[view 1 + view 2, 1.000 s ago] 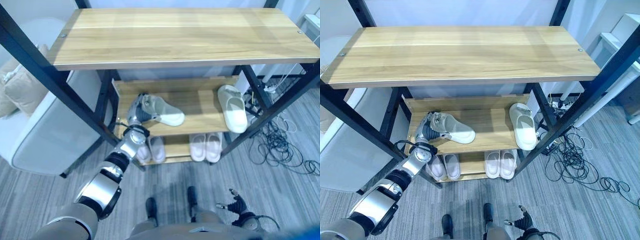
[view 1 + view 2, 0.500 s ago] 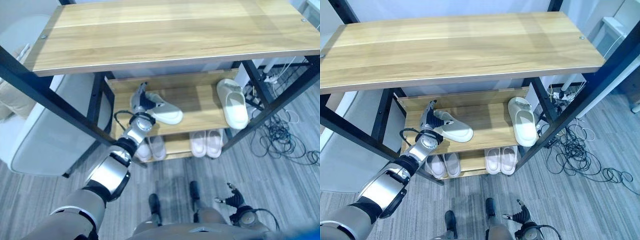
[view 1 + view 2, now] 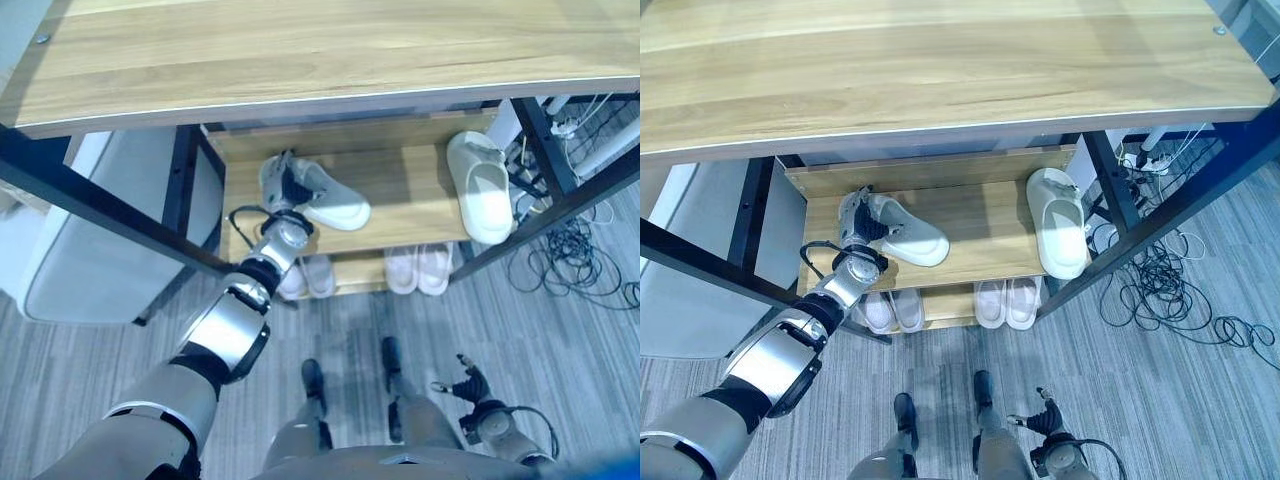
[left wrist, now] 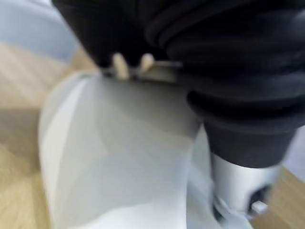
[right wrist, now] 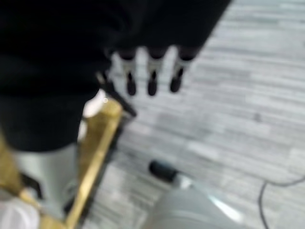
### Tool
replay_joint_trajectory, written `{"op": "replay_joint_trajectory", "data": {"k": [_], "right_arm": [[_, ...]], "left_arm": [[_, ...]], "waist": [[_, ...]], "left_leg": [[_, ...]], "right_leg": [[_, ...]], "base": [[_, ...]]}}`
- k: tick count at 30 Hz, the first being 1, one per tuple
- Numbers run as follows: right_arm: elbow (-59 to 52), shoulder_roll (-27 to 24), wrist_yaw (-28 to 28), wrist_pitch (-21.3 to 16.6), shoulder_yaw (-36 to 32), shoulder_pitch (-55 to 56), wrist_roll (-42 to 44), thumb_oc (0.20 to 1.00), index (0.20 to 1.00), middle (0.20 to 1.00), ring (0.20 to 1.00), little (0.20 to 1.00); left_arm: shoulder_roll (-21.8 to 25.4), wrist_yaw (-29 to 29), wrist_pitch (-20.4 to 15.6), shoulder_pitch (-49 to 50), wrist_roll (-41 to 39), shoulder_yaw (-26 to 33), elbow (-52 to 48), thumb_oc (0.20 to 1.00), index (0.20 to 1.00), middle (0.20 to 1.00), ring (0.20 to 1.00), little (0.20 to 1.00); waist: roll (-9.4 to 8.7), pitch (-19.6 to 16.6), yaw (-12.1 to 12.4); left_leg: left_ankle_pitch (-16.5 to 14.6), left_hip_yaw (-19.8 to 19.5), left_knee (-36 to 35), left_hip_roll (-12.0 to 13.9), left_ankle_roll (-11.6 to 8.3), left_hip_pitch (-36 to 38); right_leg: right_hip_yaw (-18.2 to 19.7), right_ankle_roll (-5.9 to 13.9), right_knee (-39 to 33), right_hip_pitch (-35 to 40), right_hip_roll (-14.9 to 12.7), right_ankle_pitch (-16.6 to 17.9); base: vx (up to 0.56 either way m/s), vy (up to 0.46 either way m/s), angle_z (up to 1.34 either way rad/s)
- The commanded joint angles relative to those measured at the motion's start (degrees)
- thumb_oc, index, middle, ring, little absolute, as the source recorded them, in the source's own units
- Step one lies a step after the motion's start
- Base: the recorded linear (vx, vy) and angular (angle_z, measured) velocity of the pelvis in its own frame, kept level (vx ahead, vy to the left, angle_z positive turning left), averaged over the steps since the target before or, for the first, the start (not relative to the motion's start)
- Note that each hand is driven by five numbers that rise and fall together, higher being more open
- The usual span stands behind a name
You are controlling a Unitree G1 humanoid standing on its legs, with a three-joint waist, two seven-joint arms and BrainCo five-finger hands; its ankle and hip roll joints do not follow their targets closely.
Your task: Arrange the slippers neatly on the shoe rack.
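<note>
left robot hand (image 3: 283, 190) starts to close on a pale, thick-soled slipper (image 3: 330, 201) lying askew on the middle shelf (image 3: 410, 195).

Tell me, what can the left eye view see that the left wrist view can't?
The left eye view adds the second slipper at the right end of the middle shelf, two pairs on the bottom shelf, the wooden top shelf, and the right hand hanging open low over the floor. The left wrist view adds a very close look at the white slipper right against the left hand. Both share that hand, that slipper and the middle shelf's wood.
</note>
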Motion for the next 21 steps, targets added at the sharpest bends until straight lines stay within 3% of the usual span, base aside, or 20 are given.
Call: {"op": "replay_joint_trajectory", "data": {"k": [1, 12, 21], "right_arm": [[-1.01, -2.53, -0.67, -1.48, 0.72, -2.66, 2.45, 1.0, 1.0, 1.0, 1.0, 1.0], [-2.05, -2.7, -0.09, -1.35, -0.83, -0.95, 2.89, 1.0, 1.0, 1.0, 1.0, 1.0], [-1.93, -4.72, -0.54, -1.71, -0.17, -3.72, 2.08, 1.0, 1.0, 1.0, 1.0, 1.0]], "left_arm": [[-0.22, -2.93, -0.81, -3.54, 0.53, -0.09, 0.71, 0.2, 0.2, 0.2, 0.2, 0.2], [0.93, -7.25, -6.34, 0.6, 4.04, -5.98, -27.26, 0.2, 0.2, 0.2, 0.2, 0.2], [0.85, -6.16, -6.51, -7.44, 8.75, -9.79, -27.08, 0.2, 0.2, 0.2, 0.2, 0.2]], "waist": [[-0.55, 4.48, -0.23], [0.52, 6.46, 0.35], [1.18, 7.36, -0.73]], "left_leg": [[-1.91, -6.13, 0.63, 1.89, -2.59, -0.12], [-2.11, -6.41, 0.63, 1.52, -2.52, -0.14], [-2.03, -5.32, 0.63, 1.91, -2.72, -0.79]], "right_leg": [[-1.61, 4.16, 0.99, 4.23, -3.14, -5.33], [-1.79, 3.99, 1.7, 4.17, -3.48, -5.75], [-0.37, 4.12, 2.14, 2.23, -3.36, -5.46]], "base": [[0.0, 0.0, 0.0], [0.0, 0.0, 0.0], [0.0, -0.001, -0.02]]}}
